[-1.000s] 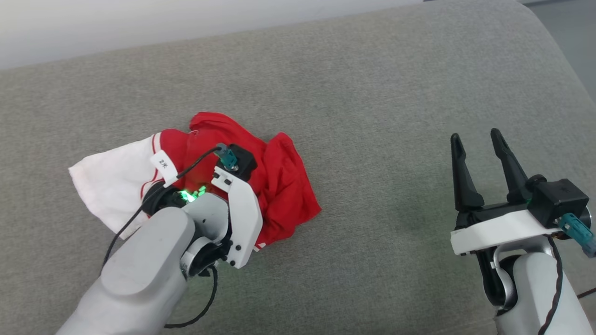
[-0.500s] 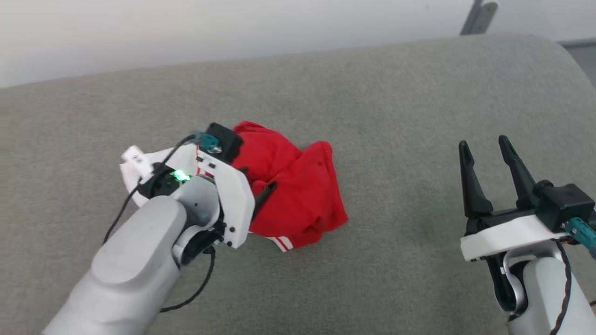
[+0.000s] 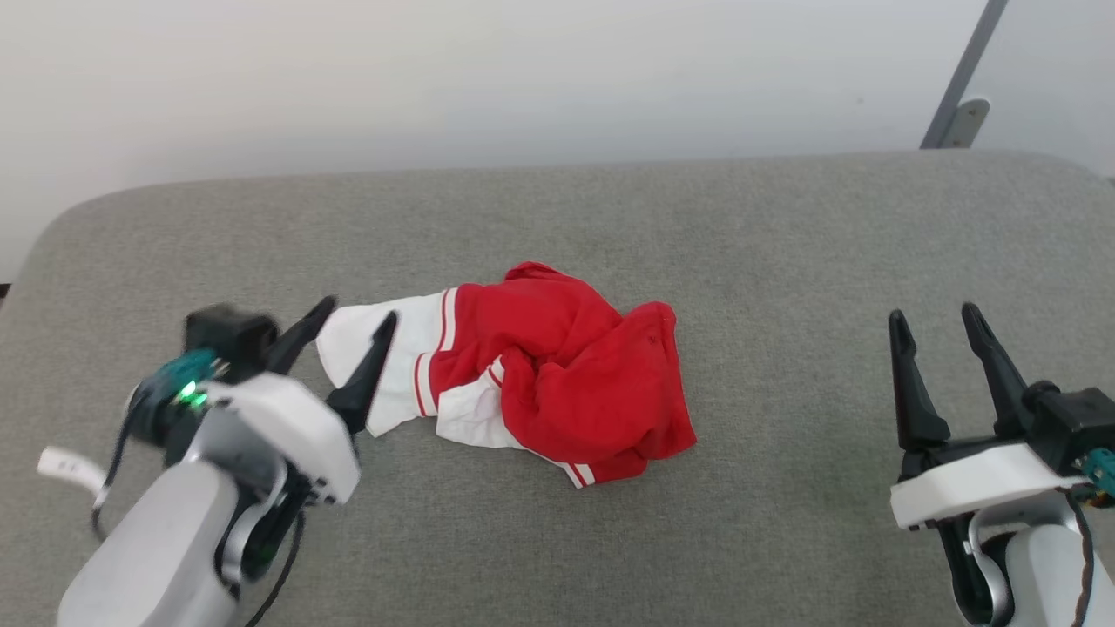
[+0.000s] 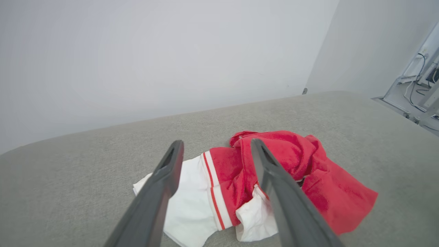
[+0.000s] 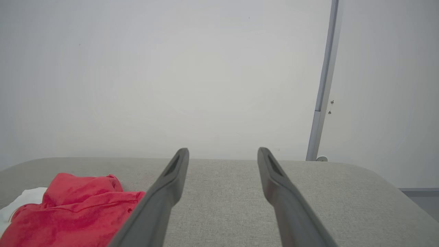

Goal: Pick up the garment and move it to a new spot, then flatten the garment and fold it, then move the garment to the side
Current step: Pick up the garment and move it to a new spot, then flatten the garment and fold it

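The garment (image 3: pixel 557 374), a red jersey with white sleeves and red stripes, lies crumpled in a heap on the grey cushion (image 3: pixel 784 244). My left gripper (image 3: pixel 357 313) stands open just left of its white sleeve, raised off the fabric, with nothing between its fingers. In the left wrist view the garment (image 4: pixel 298 164) lies beyond the spread fingers (image 4: pixel 164 181), and the left gripper (image 4: pixel 214 147) holds nothing. My right gripper (image 3: pixel 936 318) stands open well to the right of the heap. The right wrist view has the garment (image 5: pixel 68 209) at the lower left, apart from the right gripper (image 5: pixel 223 152).
The grey cushion runs wide, with bare room right of the heap and in front of it. A pale wall (image 3: pixel 435 78) rises behind the cushion's far edge. A grey metal post (image 3: pixel 962 78) stands at the back right.
My left gripper has opened, let go of the garment and pulled back to the left. The garment now lies loose. The head camera has tilted, so the whole picture has shifted.
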Robot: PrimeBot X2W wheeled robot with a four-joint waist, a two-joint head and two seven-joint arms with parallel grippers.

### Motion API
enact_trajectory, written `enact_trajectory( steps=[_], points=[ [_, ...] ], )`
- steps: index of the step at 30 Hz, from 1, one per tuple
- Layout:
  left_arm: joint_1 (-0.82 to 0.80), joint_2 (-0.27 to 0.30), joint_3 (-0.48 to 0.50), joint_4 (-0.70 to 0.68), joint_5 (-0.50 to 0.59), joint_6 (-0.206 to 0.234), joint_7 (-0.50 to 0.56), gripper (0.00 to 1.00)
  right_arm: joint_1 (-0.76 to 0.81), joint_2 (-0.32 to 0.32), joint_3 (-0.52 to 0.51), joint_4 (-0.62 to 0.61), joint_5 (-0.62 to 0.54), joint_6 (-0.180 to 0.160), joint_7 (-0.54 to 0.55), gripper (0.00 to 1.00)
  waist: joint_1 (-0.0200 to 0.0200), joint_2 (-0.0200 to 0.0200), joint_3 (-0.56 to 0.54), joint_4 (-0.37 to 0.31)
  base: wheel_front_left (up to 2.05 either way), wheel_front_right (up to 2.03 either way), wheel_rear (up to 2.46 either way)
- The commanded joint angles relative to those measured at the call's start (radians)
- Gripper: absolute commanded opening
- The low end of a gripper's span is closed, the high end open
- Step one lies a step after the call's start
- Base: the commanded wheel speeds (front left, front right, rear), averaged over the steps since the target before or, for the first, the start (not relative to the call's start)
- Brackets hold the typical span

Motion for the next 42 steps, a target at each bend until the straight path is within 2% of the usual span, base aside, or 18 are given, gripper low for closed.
enact_trajectory(
  steps=[1,7,18,25,29,42],
  points=[
    [0.053,0.010,0.024,-0.017,-0.003,0.022,-0.047,1.00,0.021,-0.002,-0.006,-0.002,0.000,0.000,-0.005,1.00,0.0000,0.0000,-0.015,0.014,0.00,0.00,0.00],
    [0.182,0.046,0.098,-0.067,-0.025,0.085,-0.164,1.00,0.050,0.006,-0.033,-0.017,-0.009,0.000,0.001,1.00,0.0000,0.0000,-0.034,0.028,0.00,0.00,0.00],
    [0.374,0.081,0.213,-0.118,-0.042,0.121,-0.256,1.00,0.084,0.020,-0.062,-0.043,-0.026,0.000,0.011,1.00,0.0000,0.0000,-0.044,0.045,0.00,0.00,0.00],
    [0.479,0.055,0.294,-0.163,-0.044,0.129,-0.264,1.00,0.112,0.035,-0.077,-0.059,-0.037,0.000,0.010,1.00,0.0000,0.0000,-0.055,0.057,0.00,0.00,0.00],
    [0.522,0.022,0.346,-0.192,-0.028,0.122,-0.264,1.00,0.125,0.040,-0.086,-0.061,-0.036,0.000,0.007,1.00,0.0000,0.0000,-0.060,0.065,0.00,0.00,0.00],
    [0.603,-0.093,0.456,-0.202,0.037,0.066,-0.265,1.00,0.146,0.049,-0.096,-0.067,-0.048,0.000,0.002,1.00,0.0000,0.0000,-0.072,0.080,0.00,0.00,0.00]
  ],
)
